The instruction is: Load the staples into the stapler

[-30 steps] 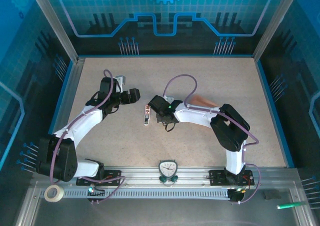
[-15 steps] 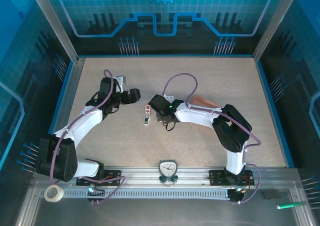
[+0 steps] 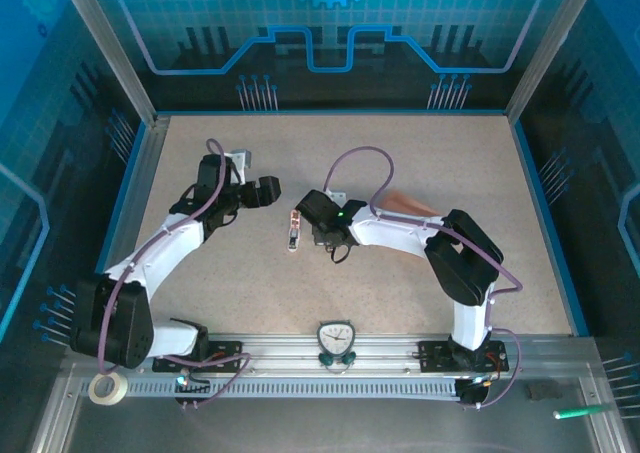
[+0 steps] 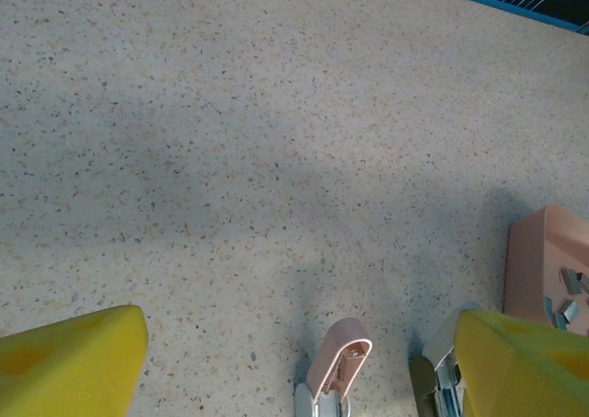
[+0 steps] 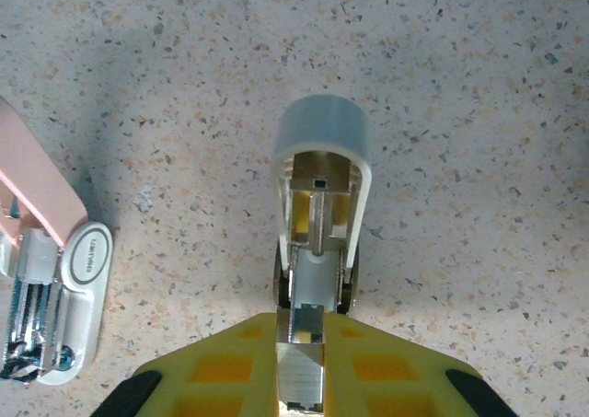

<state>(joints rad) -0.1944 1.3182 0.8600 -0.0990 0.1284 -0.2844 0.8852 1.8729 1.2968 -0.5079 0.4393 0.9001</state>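
The left claw (image 4: 300, 341) has its fingers (image 4: 64, 364) spread wide apart. It hangs just left of the stapler (image 3: 292, 231), a bit farther back. The pink stapler lies open on the surface (image 3: 450, 153). Just right of the stapler, the right claw (image 5: 301, 334) is closed tight on a grey and white piece (image 5: 322, 141). Farther right of the stapler sits a pink tray (image 4: 532, 251) with the little staples (image 4: 566, 299) in it.

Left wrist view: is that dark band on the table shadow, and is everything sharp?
Left wrist view: soft-edged shadow band crosses the table, no glare; left fingers look soft at the bottom edge, which crops the stapler. Right wrist view: grey-tipped tool sharp, table dimmer upper left.
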